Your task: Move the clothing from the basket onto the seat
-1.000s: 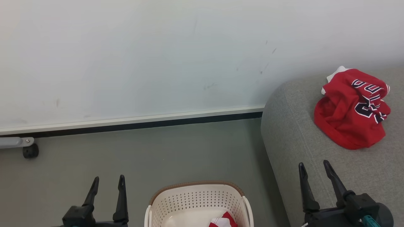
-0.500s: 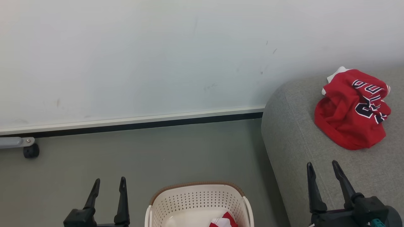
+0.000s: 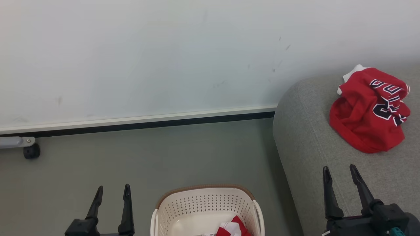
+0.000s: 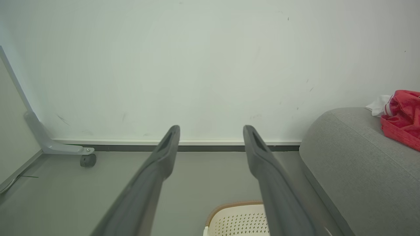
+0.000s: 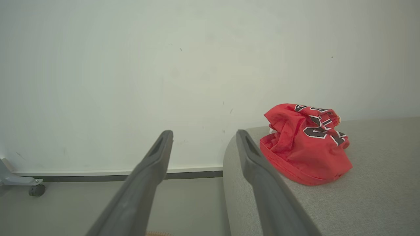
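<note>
Left tool spread, empty, over bare floor beside basket rim; right tool spread, empty, over seat edge.

The basket is cut off by the head view's bottom edge. So is the red-and-white piece near its right wall. The sofa runs off to the right. Folds in the jersey hide part of its black lettering.

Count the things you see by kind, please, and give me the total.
Clothing pieces: 2, the red jersey on the sofa, the red-and-white piece in the basket
Baskets: 1
Sofas: 1
Grippers: 2, the left gripper and the right gripper, both open
Wheels: 1, the caster wheel by the wall
Total: 7
</note>
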Robot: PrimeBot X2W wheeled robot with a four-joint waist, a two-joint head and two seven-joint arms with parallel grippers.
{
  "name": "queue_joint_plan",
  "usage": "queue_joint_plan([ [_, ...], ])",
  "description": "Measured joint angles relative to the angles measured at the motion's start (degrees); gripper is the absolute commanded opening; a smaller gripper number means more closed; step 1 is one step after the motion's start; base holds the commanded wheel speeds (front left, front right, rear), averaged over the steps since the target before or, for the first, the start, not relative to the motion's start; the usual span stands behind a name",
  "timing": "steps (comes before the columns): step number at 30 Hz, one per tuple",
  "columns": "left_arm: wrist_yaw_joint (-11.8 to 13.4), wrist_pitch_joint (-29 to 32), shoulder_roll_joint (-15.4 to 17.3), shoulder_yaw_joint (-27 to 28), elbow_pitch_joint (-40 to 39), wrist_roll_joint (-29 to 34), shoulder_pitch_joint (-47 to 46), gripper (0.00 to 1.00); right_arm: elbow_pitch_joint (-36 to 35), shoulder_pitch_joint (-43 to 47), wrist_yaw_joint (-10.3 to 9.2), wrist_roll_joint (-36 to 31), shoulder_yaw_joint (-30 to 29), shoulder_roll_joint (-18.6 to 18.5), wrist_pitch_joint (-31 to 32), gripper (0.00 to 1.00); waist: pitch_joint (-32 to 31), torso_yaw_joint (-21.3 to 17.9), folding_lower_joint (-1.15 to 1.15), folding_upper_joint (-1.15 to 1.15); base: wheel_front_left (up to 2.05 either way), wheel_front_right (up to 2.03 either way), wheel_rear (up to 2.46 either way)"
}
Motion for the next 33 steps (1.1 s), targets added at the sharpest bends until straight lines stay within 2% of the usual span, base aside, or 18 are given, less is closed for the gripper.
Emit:
queue_joint_plan([
  [9,-0.04,0.0,0.31,-0.3,-1.44,1.53,-0.11,1.0,-1.58,-0.12,0.0,-0.18,-1.1,-0.01,0.0,1.0,2.65,0.06,0.0,0.0,0.0,0.0,0.0],
  [18,-0.67,0.1,0.77,-2.76,-0.76,2.99,-4.2,1.0,-3.79,-3.05,-0.01,-0.38,-4.39,-0.73,0.0,1.0,8.54,-0.13,0.0,0.0,0.0,0.0,0.0],
  [27,-3.16,2.92,-1.04,-8.26,4.93,5.79,-10.4,1.0,-6.13,-6.79,-0.01,-1.45,-7.91,-3.14,0.0,1.0,15.68,-1.2,0.01,0.0,0.0,0.0,0.0],
  [33,-3.89,4.9,-2.22,-11.28,10.07,7.62,-16.63,1.0,-7.7,-10.09,-0.01,-1.9,-9.76,-4.07,-0.01,1.0,20.59,-2.53,0.01,0.01,0.0,0.0,0.0],
])
